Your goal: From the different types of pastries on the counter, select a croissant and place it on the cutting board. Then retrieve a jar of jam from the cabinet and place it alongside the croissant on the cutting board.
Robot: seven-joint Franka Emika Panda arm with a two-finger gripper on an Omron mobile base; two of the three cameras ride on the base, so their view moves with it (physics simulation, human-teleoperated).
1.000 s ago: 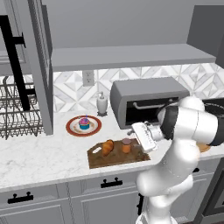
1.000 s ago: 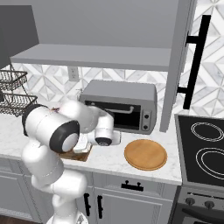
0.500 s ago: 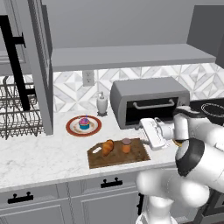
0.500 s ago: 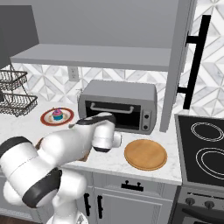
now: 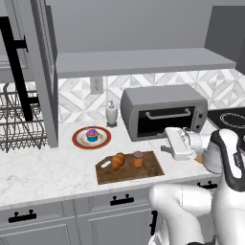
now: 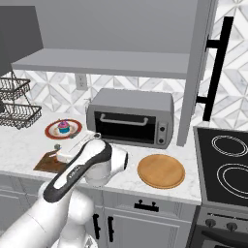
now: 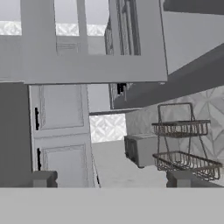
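The dark brown cutting board [image 5: 152, 167] lies on the white counter [image 5: 48, 174]. On it the golden croissant [image 5: 117, 161] and the orange jar of jam [image 5: 138, 159] stand side by side, a little apart. My gripper [image 5: 166, 141] hovers to the right of the board, above its right end, pointing left; it is open and holds nothing. In the hand view the fingertips [image 7: 43, 178] stand wide apart. The cupcake [image 5: 92, 134] sits on a red plate [image 5: 79, 140] behind the board. The grey cabinet [image 5: 143, 60] above has its door [image 5: 44, 72] open. My arm hides part of the board [image 6: 46, 163] in the right view.
A toaster oven [image 5: 162, 112] stands right behind my hand. A white soap bottle [image 5: 111, 114] is by the wall, a wire dish rack [image 5: 21, 124] at far left. The round tan plate [image 6: 161, 170] and the stove [image 6: 227, 169] lie to the right.
My hand has drawn back to the right, away from the jar on the board, and the arm has swung round. The jar and croissant have not moved.
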